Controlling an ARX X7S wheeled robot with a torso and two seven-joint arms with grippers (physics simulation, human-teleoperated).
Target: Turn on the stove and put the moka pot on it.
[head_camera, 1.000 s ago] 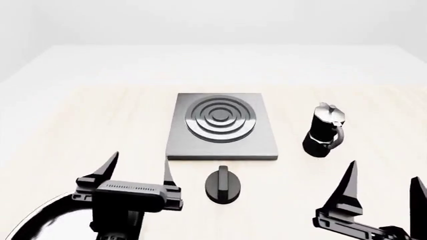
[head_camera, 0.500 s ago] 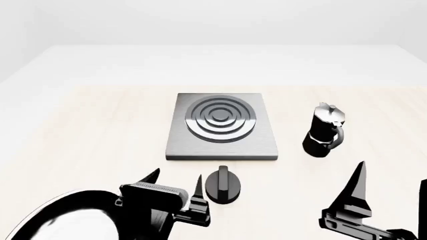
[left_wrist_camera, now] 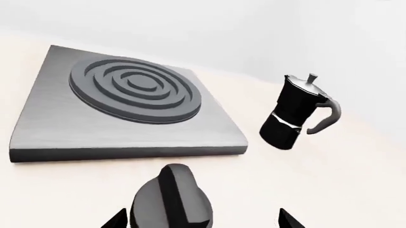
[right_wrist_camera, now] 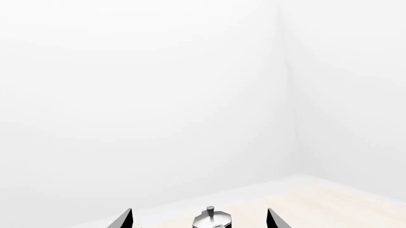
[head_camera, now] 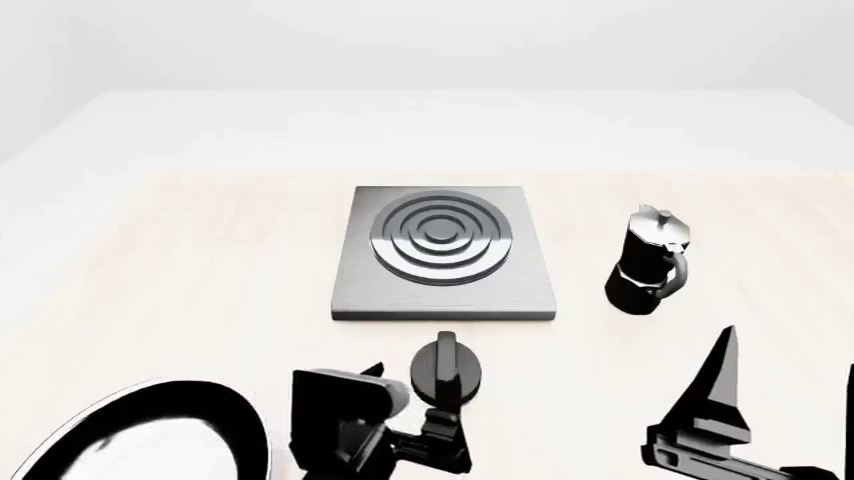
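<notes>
The stove (head_camera: 400, 290) is a flat grey plate with dark burner rings (head_camera: 442, 238) at the table's middle; it also shows in the left wrist view (left_wrist_camera: 76, 133). Its round black knob (head_camera: 447, 368) sits just in front. My left gripper (head_camera: 427, 425) is open right in front of the knob (left_wrist_camera: 171, 199), one finger on each side and not touching it. The moka pot (head_camera: 647, 262) stands upright to the right of the stove and shows in the left wrist view (left_wrist_camera: 295, 114). My right gripper (head_camera: 787, 360) is open and empty, in front of the pot; its view shows the silver lid (right_wrist_camera: 211, 219) between the fingers (right_wrist_camera: 125, 219).
A black frying pan (head_camera: 134, 430) lies at the near left, beside my left arm. The pale table (head_camera: 200, 250) runs out to a white edge at the back and sides.
My left gripper has moved right and down, from beside the pan to directly in front of the knob. The right gripper has shifted slightly right and lower. Stove, knob and pot have not moved.
</notes>
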